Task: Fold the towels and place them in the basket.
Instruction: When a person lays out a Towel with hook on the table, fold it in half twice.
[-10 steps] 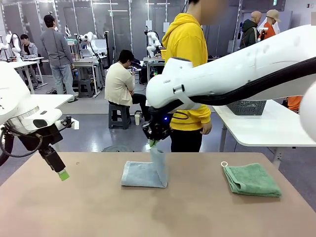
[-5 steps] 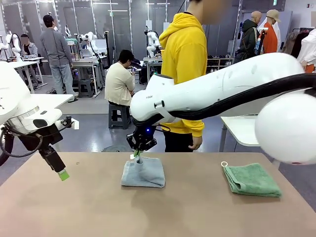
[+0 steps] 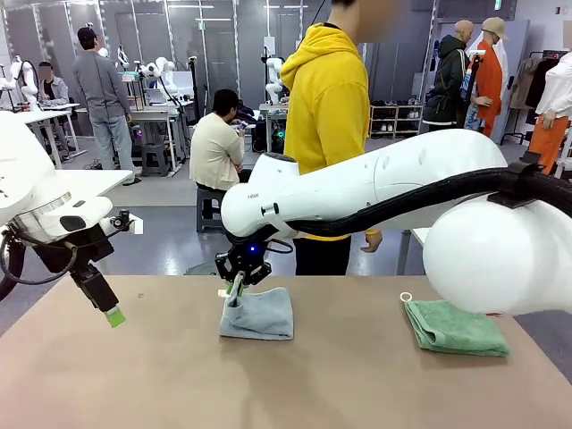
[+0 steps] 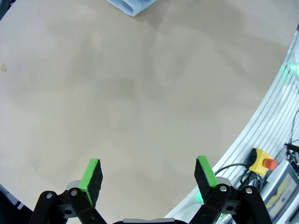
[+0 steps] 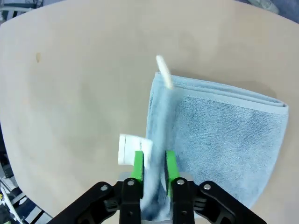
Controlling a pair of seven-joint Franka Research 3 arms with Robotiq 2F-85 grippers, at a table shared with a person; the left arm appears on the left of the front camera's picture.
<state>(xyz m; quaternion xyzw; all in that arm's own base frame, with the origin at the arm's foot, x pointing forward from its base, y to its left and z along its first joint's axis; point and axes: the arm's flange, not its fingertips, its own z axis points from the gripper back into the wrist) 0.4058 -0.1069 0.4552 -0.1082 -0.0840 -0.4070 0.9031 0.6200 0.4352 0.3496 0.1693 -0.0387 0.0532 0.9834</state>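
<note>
A pale grey-blue towel [image 3: 262,315] lies folded on the table's middle, and in the right wrist view this towel [image 5: 219,126] shows its white tag [image 5: 128,148]. My right gripper [image 3: 234,288] has reached across to the towel's left edge. In its own view the right gripper [image 5: 154,165] is letting go of that edge between narrowly parted green pads [image 5: 138,163], the cloth blurred. A folded mint green towel [image 3: 453,327] with a white loop lies at the right. My left gripper [image 3: 112,313] hangs open over the table's left side; in its wrist view the left gripper [image 4: 147,175] holds nothing. The basket is out of view.
The brown table [image 3: 134,384] has bare room at the front and left. A person in a yellow hoodie [image 3: 329,98] stands at the far edge behind my right arm. In the left wrist view a corner of the grey-blue towel [image 4: 131,5] shows at the top.
My right gripper has swung left and down, carrying the grey-blue towel's raised edge over to its left side, so the towel now lies doubled. The left arm has not moved.
</note>
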